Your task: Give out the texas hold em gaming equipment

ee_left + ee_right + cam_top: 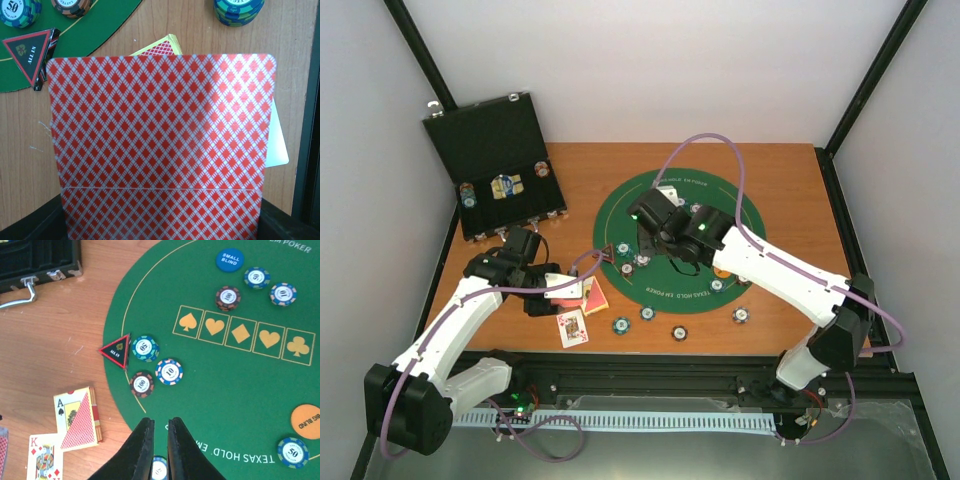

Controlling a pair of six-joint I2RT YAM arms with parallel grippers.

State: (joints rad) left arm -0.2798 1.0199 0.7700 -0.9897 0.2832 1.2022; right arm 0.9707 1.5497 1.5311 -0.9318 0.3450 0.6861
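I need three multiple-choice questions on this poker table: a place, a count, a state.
1. Where on the green mat is the ALL IN marker?
A) at the centre
B) at the edge, beside a teal chip
C) under a gripper

2. How many suit boxes are printed in a row?
A) three
B) four
C) five

3. The left gripper is
A) shut on a red-backed card
B) open
C) shut on a chip

Answers: 1 B, it lies on the rim by that chip; 2 C, spade, heart, diamond, heart, club; 3 A, the card fills its wrist view.
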